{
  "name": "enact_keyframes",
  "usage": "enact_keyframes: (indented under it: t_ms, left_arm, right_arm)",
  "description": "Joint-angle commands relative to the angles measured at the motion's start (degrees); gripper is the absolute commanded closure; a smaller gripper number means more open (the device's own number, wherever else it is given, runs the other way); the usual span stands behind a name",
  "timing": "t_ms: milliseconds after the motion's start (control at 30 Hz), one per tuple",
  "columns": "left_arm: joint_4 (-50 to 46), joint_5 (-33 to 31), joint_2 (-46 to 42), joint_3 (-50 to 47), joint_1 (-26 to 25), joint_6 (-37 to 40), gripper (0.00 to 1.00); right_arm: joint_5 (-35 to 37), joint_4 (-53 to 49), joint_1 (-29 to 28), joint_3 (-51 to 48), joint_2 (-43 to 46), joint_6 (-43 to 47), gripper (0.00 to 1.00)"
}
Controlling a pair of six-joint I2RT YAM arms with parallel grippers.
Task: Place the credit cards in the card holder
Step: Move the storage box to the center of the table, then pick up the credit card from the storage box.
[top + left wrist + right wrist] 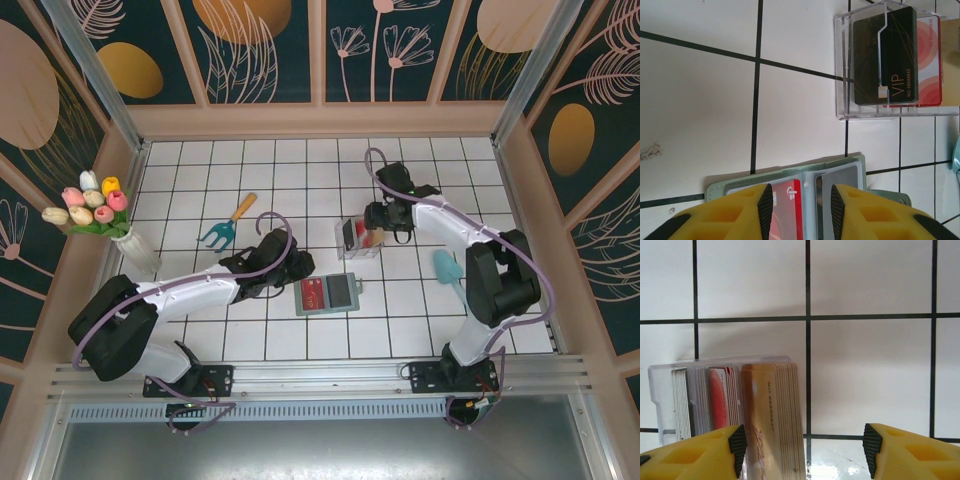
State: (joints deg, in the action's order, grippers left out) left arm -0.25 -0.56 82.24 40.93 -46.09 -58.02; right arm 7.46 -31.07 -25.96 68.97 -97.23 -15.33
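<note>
Red card (786, 197) already sits in the card holder (342, 291); other credit cards (885, 55) wait in the clear tray (842, 65) at one o'clock. Left pincer (801, 200) and right pincer (801, 442) gape, empty.

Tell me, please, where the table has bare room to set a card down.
The far tiles behind the garden fork and the near row in front of the card holder are bare. It is crowded in the middle, around the clear tray and to the teal trowel.

credit cards (351, 236) in tray (340, 228), card holder (327, 294) before it, rake (222, 230) left
</note>
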Motion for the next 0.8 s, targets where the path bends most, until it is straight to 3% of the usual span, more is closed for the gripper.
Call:
enact_keyframes:
  t_ms: [0,300,533,767]
  left_arm:
    - [-0.4,-0.5,0.0,1.7,0.1,1.5,0.6]
    - [3.1,2.9,2.6,4.1,0.1,2.3,0.42]
    - [4.3,4.9,5.3,6.7,0.2,2.5,0.41]
    - [3.6,5.4,7.1,8.1,0.1,2.8,0.41]
  right_arm:
    - [6.6,-3.3,-1.1,1.8,0.0,0.8,0.35]
    - [6.6,-3.2,-1.6,2.2,-2.9,1.6,0.36]
    - [5.6,-2.7,-2.0,2.1,-3.6,1.5,0.34]
    - [10.5,-4.8,-2.5,3.3,-4.2,1.6,0.35]
